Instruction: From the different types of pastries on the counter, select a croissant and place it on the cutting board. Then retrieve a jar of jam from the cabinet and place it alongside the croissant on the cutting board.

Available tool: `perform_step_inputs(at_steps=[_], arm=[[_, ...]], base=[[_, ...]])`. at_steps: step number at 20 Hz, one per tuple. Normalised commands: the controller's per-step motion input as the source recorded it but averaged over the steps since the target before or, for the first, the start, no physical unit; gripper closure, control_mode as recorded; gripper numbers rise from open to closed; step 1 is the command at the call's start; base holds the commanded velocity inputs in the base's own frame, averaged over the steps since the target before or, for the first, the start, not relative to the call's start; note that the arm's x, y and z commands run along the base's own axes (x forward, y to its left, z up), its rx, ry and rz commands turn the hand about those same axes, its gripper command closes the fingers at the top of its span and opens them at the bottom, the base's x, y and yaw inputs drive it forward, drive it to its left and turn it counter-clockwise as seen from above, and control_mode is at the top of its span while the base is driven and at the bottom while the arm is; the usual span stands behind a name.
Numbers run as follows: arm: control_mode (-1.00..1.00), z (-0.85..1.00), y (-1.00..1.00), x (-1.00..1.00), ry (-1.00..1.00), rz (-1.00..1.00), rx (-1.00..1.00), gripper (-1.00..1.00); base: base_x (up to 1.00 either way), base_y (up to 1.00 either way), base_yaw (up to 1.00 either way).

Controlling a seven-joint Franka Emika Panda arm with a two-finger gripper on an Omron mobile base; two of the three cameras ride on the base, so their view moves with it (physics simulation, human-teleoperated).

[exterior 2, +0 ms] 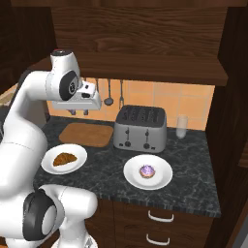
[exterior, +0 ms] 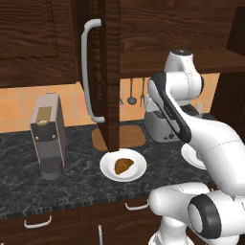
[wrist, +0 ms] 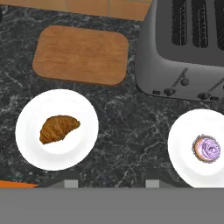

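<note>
Lying on a white plate (wrist: 57, 129) at the left of the hand view, the croissant (wrist: 58, 128) has its long axis running roughly left to right in that frame, tilted a little so the right tip sits higher and the left end lower; its curved back faces the top of the frame. In the right base view it sits at lower left on its plate (exterior 2: 64, 159), on the counter (exterior 2: 193, 164).

The gripper (exterior 2: 79, 112) hangs in the upper left of the right base view, well above the cutting board (exterior 2: 86, 134) and holding nothing; its fingers are small and dark there, so the gap is hard to read, but they are open, well apart. The croissant lies below it and nearer the camera, well apart from it.

Beyond the croissant's plate, toward the top of the hand view, the cutting board is bare. The toaster (wrist: 183, 48) fills the upper right, and the cupcake (wrist: 207, 148) rests on a second plate (wrist: 192, 170) at lower right. A cabinet (exterior: 106, 72) door stands open in the left base view.
</note>
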Motion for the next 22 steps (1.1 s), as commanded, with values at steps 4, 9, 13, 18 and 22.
perform_step_inputs(at_steps=[4, 9, 13, 18, 22], arm=[[-1.0, 0.0, 0.01, -0.01, 0.0, 0.01, 0.0, -1.0], [-1.0, -0.2, -0.04, -0.69, -0.08, 0.01, 0.0, -1.0], [-1.0, -0.2, 0.36, -0.81, 0.11, 0.01, -0.01, -1.0], [-1.0, -0.54, 0.71, -0.59, 0.07, 0.0, 0.0, -1.0], [-1.0, -0.74, 0.4, 0.01, 0.02, 0.0, 0.0, -1.0]], base=[[0.0, 0.0, 0.0], [0.0, 0.0, 0.0], [0.0, 0.0, 0.0], [0.0, 0.0, 0.0], [0.0, 0.0, 0.0]])
